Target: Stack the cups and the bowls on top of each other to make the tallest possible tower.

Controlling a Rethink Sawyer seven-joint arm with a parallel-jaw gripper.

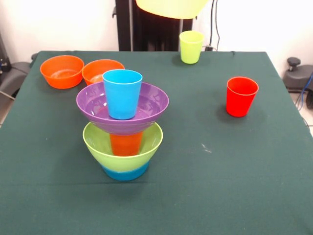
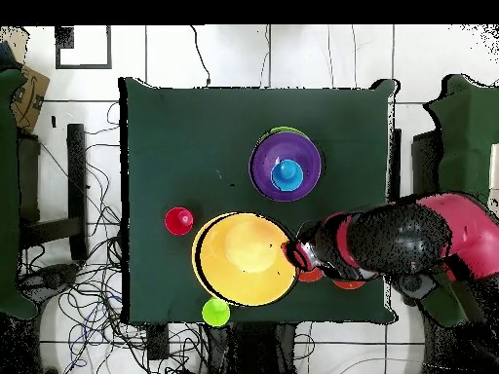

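The tower (image 1: 124,127) stands left of centre: a small blue bowl (image 1: 125,172) lowest, a lime green bowl (image 1: 122,147) on it, an orange cup (image 1: 126,143) inside that, then the purple bowl (image 1: 151,105) with a light blue cup (image 1: 122,93) upright in it. The big yellow bowl (image 2: 244,258) hangs above the table, its underside showing at the top edge (image 1: 171,7). My gripper (image 2: 295,255) is shut on its rim. A red cup (image 1: 241,96) and a yellow-green cup (image 1: 191,46) stand apart on the cloth.
Two small orange bowls (image 1: 62,71) (image 1: 100,70) sit side by side at the back left; in the overhead view the arm (image 2: 400,239) covers most of them. The dark green table (image 1: 220,186) ends close behind the yellow-green cup.
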